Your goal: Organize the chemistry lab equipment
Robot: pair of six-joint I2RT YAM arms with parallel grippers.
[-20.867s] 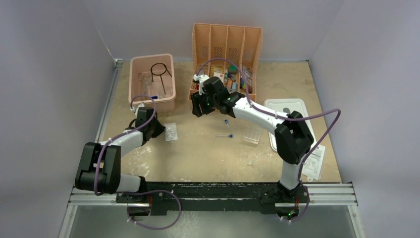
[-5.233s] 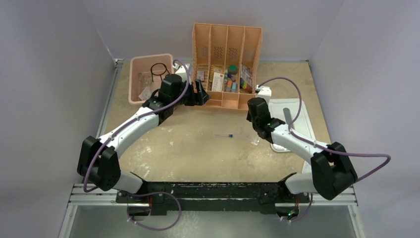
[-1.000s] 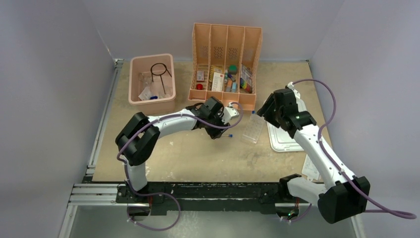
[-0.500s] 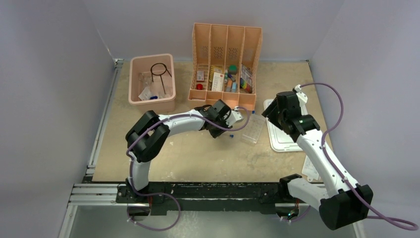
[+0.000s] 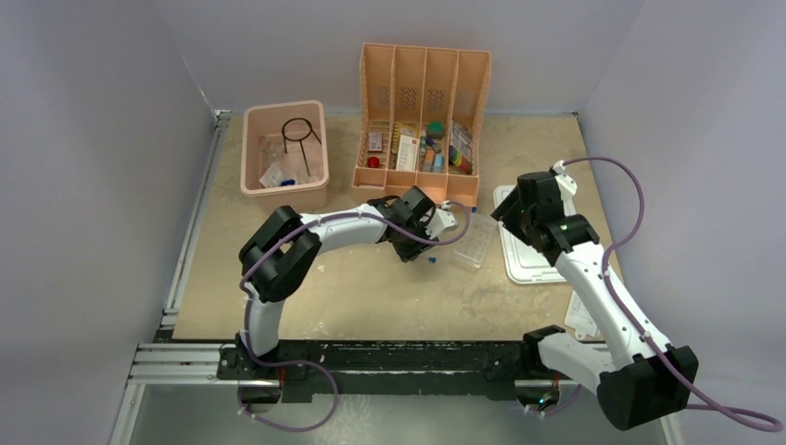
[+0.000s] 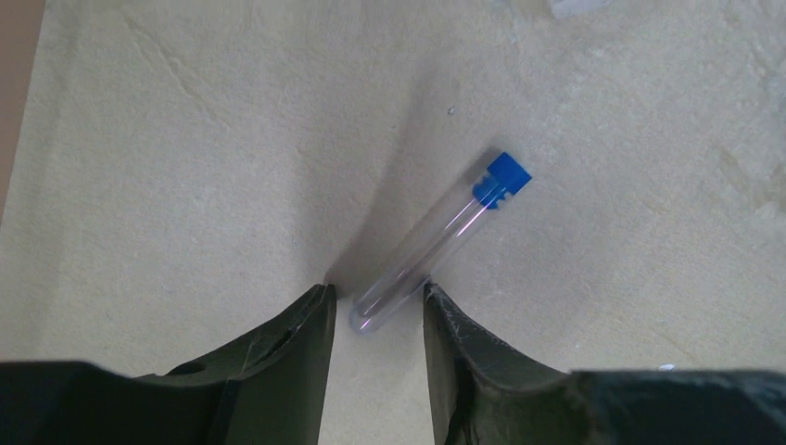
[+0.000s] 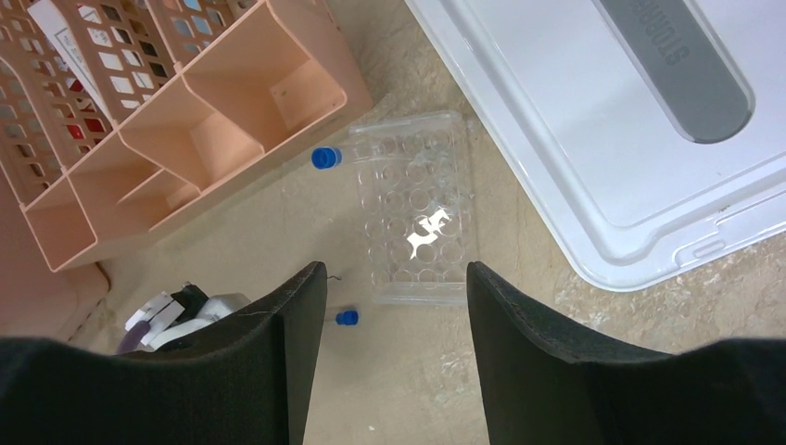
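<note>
On the tan table [image 5: 306, 278], the right arm has drawn back from the clear tube rack [image 7: 417, 209], which lies beside the white lid [image 7: 593, 139]. The right gripper [image 7: 394, 278] hangs above the rack, jaws wide and empty. The left gripper [image 6: 375, 301], jaws parted, has moved in to straddle the blue-capped tube [image 6: 436, 236], which lies flat and ungripped.

Lab: tube rack [image 7: 417, 209], blue-capped tube [image 6: 436, 236]

Open right hand [image 7: 394, 278] hovers above clear plastic tube rack [image 7: 417, 209] beside white lid [image 7: 575, 139].
</note>
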